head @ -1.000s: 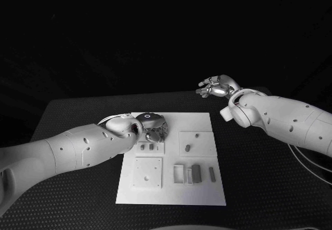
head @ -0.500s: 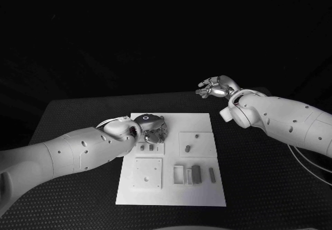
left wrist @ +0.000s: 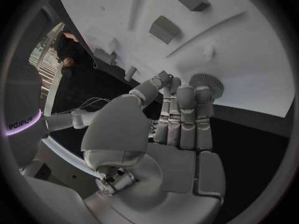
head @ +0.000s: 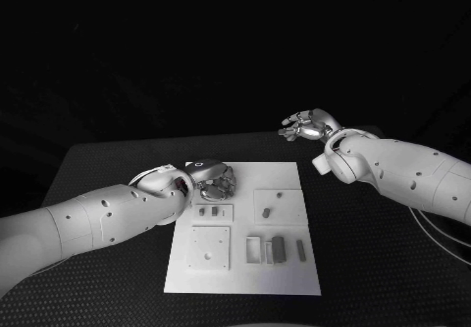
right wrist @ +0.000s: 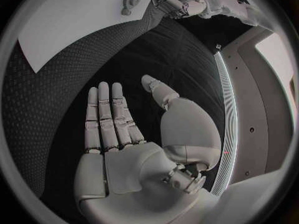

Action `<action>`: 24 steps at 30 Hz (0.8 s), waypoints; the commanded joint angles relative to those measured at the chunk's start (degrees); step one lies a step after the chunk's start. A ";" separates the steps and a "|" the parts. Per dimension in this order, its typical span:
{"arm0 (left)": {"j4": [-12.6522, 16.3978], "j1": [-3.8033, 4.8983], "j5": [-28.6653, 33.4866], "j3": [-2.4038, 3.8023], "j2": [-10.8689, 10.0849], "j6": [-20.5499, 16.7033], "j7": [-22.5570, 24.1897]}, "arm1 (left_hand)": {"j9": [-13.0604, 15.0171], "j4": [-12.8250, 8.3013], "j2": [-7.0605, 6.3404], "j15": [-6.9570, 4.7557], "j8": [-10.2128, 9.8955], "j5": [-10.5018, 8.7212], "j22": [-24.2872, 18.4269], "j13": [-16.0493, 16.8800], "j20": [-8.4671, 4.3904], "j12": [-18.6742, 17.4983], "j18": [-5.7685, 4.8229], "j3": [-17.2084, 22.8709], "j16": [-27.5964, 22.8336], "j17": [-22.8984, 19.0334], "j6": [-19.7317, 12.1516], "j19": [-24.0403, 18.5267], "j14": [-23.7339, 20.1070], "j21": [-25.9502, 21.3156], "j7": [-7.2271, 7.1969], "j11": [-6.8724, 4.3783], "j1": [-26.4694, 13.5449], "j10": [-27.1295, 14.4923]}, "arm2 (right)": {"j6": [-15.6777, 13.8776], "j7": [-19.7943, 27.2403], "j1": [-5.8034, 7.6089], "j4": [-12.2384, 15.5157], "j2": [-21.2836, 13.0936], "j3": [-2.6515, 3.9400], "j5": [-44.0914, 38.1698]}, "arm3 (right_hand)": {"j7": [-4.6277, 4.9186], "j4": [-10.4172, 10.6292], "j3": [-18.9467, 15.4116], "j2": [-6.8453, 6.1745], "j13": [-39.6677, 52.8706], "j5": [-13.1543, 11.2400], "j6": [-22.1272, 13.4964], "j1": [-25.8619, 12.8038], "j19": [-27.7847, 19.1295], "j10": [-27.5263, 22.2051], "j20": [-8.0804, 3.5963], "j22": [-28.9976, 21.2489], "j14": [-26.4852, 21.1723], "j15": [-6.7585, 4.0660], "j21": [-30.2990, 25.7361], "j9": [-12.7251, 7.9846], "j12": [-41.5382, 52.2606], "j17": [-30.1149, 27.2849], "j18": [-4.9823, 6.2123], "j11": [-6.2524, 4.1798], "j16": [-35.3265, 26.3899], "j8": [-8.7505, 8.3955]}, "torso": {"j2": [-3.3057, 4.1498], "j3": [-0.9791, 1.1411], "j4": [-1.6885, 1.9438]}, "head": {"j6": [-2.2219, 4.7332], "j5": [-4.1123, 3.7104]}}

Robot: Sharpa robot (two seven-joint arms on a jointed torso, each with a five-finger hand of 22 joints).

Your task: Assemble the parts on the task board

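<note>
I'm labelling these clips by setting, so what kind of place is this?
Probably a robotics lab test bench: a black table in a dark space, a white task board with small grey parts, and two robot hands, left hand over the board, right hand raised.

The far left corner of the task board (head: 290,269) is covered by the left hand (head: 213,178), with a gear (left wrist: 206,84) just beyond its fingertips. The near half, where small parts (head: 279,246) stand, is left unobstructed from above. The right hand (head: 307,125) is held open beyond the board's far right corner, over bare table (head: 382,266).
</note>
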 commanded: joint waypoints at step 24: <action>3.16 0.11 3.87 2.15 -7.64 5.35 -0.47 | -0.16 -0.06 0.08 -0.16 0.22 0.43 -0.05 0.01 -2.07 -0.46 0.63 0.50 0.16 0.08 0.29 0.13 0.37 -0.28 -0.02 -0.16 -0.15 0.62 | 0.52 0.60 -0.01 0.39 -0.83 0.03 -0.06 | 1.47 -0.05 -0.19 0.15 -0.10 0.21 0.54 -0.21 0.49 -6.91 -0.09 0.18 0.08 0.47 -0.43 -0.13 0.33 0.12 -0.63 4.31 -0.37 0.42 | 0.03 -0.09 0.09 | 0.08 0.32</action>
